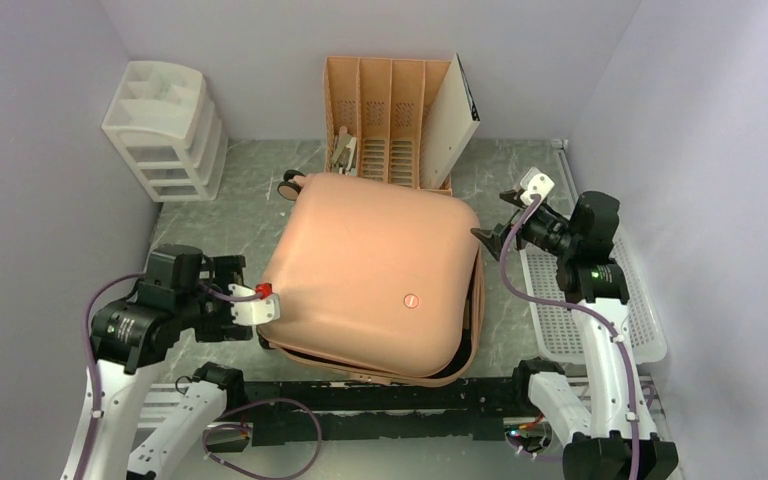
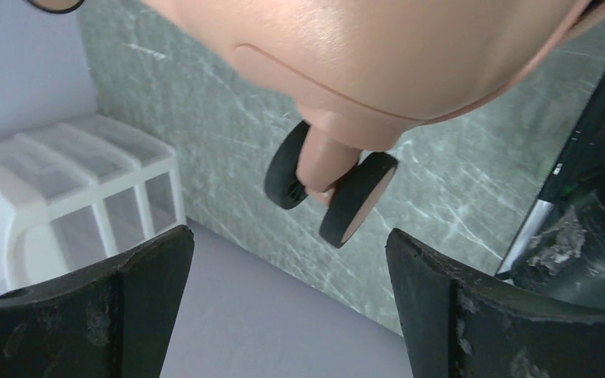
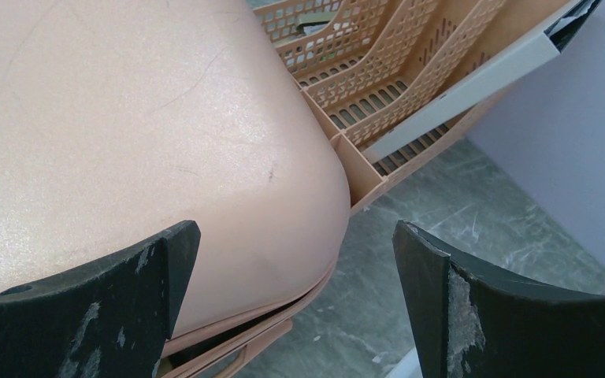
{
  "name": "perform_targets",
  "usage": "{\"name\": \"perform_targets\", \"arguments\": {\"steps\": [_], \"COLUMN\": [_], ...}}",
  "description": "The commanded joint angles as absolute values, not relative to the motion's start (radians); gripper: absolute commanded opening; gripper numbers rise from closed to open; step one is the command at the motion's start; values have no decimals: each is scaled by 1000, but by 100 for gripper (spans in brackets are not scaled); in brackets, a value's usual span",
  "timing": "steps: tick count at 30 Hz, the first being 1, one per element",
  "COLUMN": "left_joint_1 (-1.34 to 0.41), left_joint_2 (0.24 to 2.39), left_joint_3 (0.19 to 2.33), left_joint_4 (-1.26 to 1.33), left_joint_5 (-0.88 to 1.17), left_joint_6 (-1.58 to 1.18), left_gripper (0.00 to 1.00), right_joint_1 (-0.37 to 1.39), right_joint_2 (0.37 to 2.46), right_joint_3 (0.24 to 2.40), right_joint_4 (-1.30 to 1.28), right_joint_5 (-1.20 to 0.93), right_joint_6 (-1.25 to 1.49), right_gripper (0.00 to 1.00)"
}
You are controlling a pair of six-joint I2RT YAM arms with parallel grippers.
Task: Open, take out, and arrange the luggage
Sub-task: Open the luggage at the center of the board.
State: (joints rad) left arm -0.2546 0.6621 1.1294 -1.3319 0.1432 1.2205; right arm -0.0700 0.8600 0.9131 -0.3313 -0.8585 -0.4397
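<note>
The luggage is a large salmon-pink hard-shell suitcase lying flat mid-table, with a small round logo on its top shell. Its shells stand slightly ajar, and a dark gap shows along the seam at the right corner. My left gripper is open at the luggage's near-left corner, where a black spinner wheel hangs just beyond the empty fingers. My right gripper is open beside the far-right corner, touching nothing.
An orange-tan slotted file rack stands right behind the luggage, with a white board leaning in it. A white drawer unit sits at the back left. A white perforated tray lies along the right wall.
</note>
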Motion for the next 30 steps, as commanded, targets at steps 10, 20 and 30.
{"name": "perform_targets", "arguments": {"steps": [10,20,30], "left_joint_1": [-254,-254,-254], "left_joint_2": [758,755,819], "left_joint_3": [1019,984,1292], "left_joint_4": [-1302,-1206,-961], "left_joint_5": [236,343,448], "left_joint_6": [1304,1299,1000], "left_gripper": [97,53,5], "right_joint_1": [-71,-71,-71], "right_joint_2": [838,830,871], "right_joint_3": [878,923,1298], "right_joint_4": [-271,-319,-755], "right_joint_5": [-842,-837,-871], "right_joint_6": [-441,-459,-710], "right_gripper": [100,100,100]}}
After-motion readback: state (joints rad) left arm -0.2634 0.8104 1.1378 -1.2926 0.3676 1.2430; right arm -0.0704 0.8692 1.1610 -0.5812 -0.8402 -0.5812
